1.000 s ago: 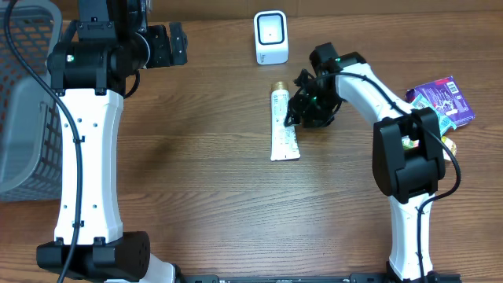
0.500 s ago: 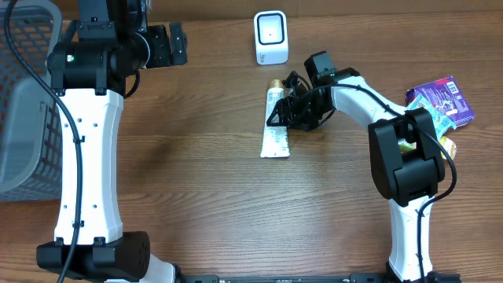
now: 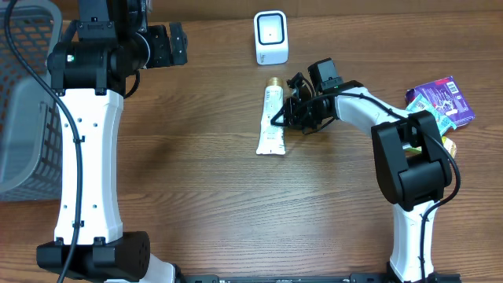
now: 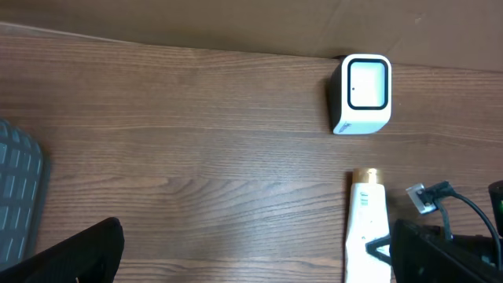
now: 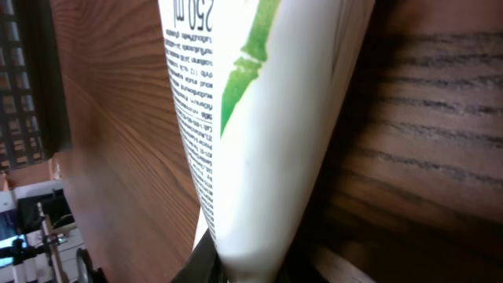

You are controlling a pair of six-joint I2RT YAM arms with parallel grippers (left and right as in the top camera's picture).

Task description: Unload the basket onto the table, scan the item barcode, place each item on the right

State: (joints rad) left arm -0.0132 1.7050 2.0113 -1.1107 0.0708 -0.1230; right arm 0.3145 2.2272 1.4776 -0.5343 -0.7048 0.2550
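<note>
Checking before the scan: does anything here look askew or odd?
The white tube lies slightly slanted, gold cap toward the scanner, with the right hand pinching its side edge. Nothing looks spilled or damaged.

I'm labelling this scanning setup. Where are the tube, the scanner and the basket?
tube (image 3: 269, 137): overhead view, on the white body below the gold cap.
scanner (image 3: 271, 33): overhead view, on its front face.
basket (image 3: 23, 86): overhead view, on its grey mesh wall.
</note>
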